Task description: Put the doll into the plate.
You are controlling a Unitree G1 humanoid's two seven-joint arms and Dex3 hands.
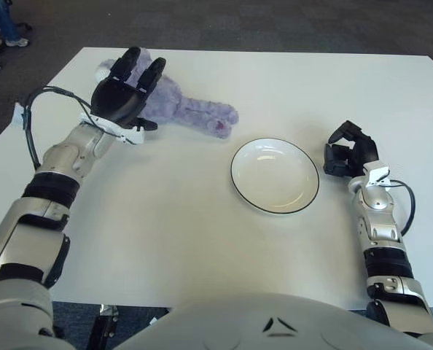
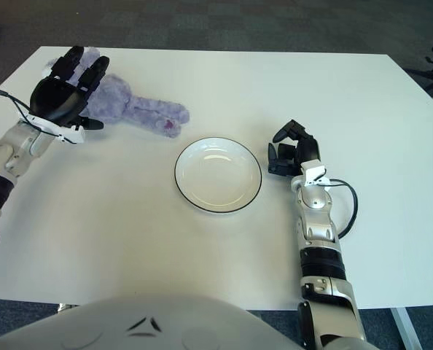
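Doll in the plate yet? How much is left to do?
Not yet. The plate holds nothing, and the purple doll lies flat on the table, to the plate's left and farther back. In hand: the left hand is over the doll's head end with fingers spread, not gripping. The right hand shows right of the plate. Left: grasp, carry, drop it in.
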